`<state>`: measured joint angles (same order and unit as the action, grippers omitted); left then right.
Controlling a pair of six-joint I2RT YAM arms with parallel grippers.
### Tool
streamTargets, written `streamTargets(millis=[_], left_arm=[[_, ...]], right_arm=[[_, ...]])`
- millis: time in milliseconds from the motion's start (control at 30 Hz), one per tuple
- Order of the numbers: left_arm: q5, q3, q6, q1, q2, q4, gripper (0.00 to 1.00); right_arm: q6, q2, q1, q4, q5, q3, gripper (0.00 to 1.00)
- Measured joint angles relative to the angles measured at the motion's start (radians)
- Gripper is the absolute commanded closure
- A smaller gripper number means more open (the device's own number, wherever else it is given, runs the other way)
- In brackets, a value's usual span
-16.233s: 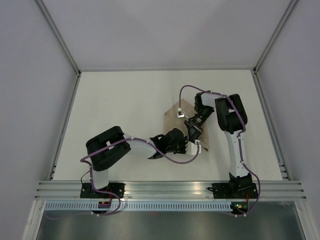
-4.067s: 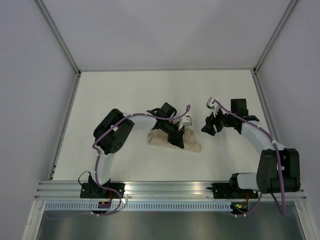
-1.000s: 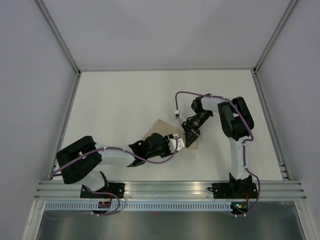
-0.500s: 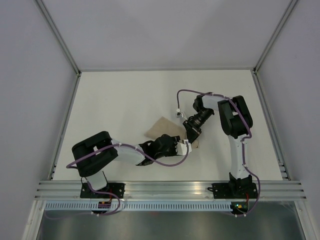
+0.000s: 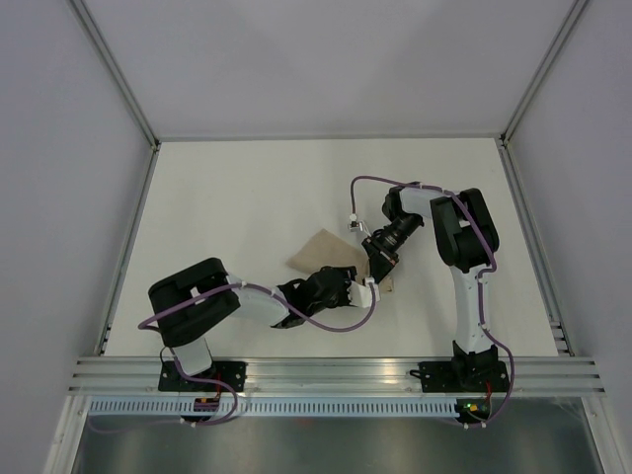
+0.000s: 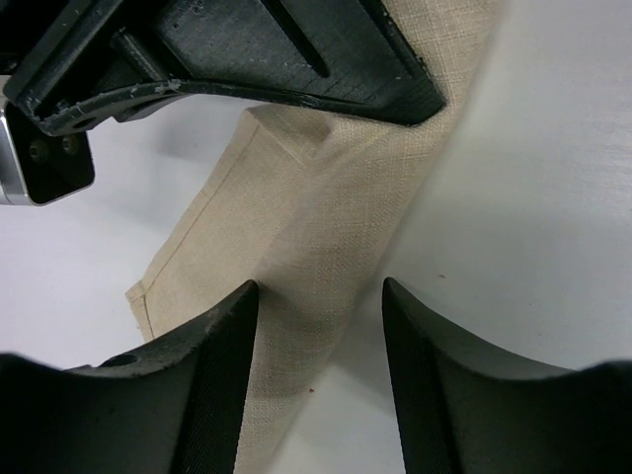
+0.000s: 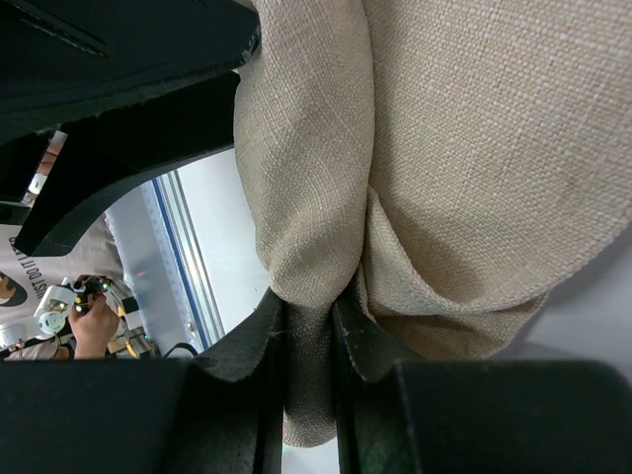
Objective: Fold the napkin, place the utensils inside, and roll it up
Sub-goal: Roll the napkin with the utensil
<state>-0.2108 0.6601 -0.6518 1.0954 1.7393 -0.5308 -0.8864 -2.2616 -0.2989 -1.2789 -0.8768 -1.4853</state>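
Observation:
The beige napkin (image 5: 318, 249) lies bunched and partly rolled on the white table, between the two arms. My right gripper (image 7: 311, 301) is shut on a thick fold of the napkin (image 7: 454, 148), and the cloth bulges out above its fingers. My left gripper (image 6: 321, 296) is open, low over the table, with a rolled edge of the napkin (image 6: 326, 197) lying between its fingers, close to the left finger (image 6: 212, 375). In the top view the left gripper (image 5: 365, 286) sits just below the right gripper (image 5: 380, 265). The utensils are hidden.
The right gripper's black body (image 6: 257, 49) fills the top of the left wrist view, very close to the left fingers. A metal rail (image 5: 336, 373) runs along the near table edge. White walls and frame posts (image 5: 128, 109) enclose the table.
The left arm has swung right toward the right gripper and its jaws have spread wider. The right gripper has kept its hold on the napkin fold.

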Motion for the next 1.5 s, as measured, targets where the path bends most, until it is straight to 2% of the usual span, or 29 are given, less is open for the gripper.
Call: streamTargets(millis=[200, 300, 400, 433, 533, 600, 633, 833, 1033, 1233, 1500], left_arm=[[-0.025, 0.002, -0.027, 0.000, 0.026, -0.045, 0.40], [-0.023, 0.018, -0.031, -0.002, 0.042, -0.044, 0.47], [-0.013, 0.031, -0.031, -0.002, 0.051, -0.024, 0.62], [-0.010, 0.040, -0.030, -0.002, 0.056, -0.010, 0.73], [0.000, 0.077, -0.038, -0.002, 0.068, 0.051, 0.88], [0.008, 0.100, -0.041, -0.003, 0.068, 0.089, 0.94], [0.016, 0.109, -0.042, -0.006, 0.070, 0.105, 0.97], [0.090, 0.172, -0.034, -0.031, 0.072, 0.211, 0.98], [0.216, 0.237, 0.001, -0.077, 0.082, 0.298, 0.98], [0.338, 0.289, 0.046, -0.125, 0.094, 0.370, 0.98], [0.549, 0.408, 0.090, -0.188, 0.151, 0.500, 0.97]], right_arm=[[0.000, -0.003, 0.000, -0.002, -0.001, -0.002, 0.89], [0.000, -0.003, 0.000, -0.002, -0.001, -0.002, 0.89], [0.001, -0.003, 0.002, -0.002, -0.001, -0.002, 0.88], [0.002, -0.003, 0.002, -0.002, -0.001, -0.002, 0.87], [0.004, -0.003, 0.009, -0.001, 0.003, -0.003, 0.83], [0.006, -0.003, 0.018, -0.001, 0.003, -0.003, 0.80], [0.008, -0.002, 0.020, -0.001, 0.003, -0.003, 0.75], [0.039, 0.023, 0.019, 0.002, 0.020, 0.007, 0.49], [0.113, 0.117, 0.023, 0.071, 0.066, 0.063, 0.36], [0.201, 0.255, 0.068, 0.266, 0.140, 0.150, 0.33], [0.293, 0.493, 0.206, 0.521, 0.168, 0.290, 0.32]])
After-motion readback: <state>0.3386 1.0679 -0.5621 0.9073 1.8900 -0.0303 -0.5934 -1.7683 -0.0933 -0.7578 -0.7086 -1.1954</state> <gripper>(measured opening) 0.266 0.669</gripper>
